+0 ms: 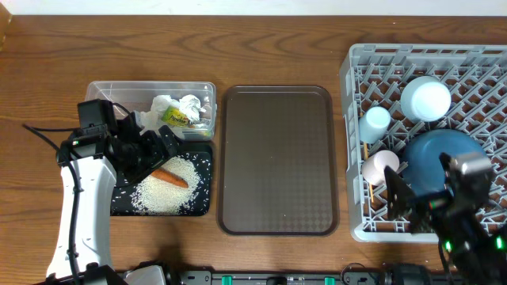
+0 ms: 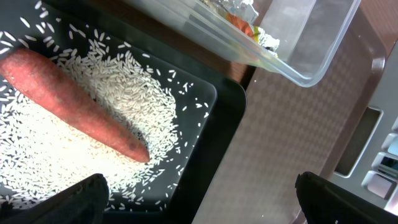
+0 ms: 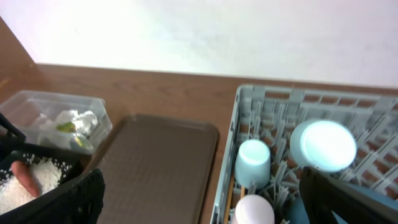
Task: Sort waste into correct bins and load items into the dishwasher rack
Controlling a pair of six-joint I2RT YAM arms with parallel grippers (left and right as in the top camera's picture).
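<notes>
The orange carrot [image 1: 169, 177] lies on loose white rice [image 1: 166, 194] in the black bin [image 1: 204, 158]. The carrot [image 2: 74, 106], rice [image 2: 37, 143] and black bin [image 2: 227, 118] also show in the left wrist view. The clear tub [image 1: 204, 89] behind it holds white paper wads [image 1: 188, 104] and the yellow-green wrapper [image 1: 176, 117]. My left gripper [image 1: 162, 150] is open and empty over the black bin. The grey rack [image 1: 356, 142] holds the blue plate [image 1: 440, 158], white bowl [image 1: 425, 99], light blue cup [image 1: 375, 123], pinkish cup [image 1: 380, 166] and chopsticks [image 1: 368, 186]. My right gripper [image 3: 199, 199] is open and empty at the rack's front.
The brown serving tray [image 1: 277, 158] lies between the bins and the rack, bare of objects. It also shows in the right wrist view [image 3: 155, 162]. Wooden tabletop [image 1: 261, 47] runs behind everything up to a pale wall.
</notes>
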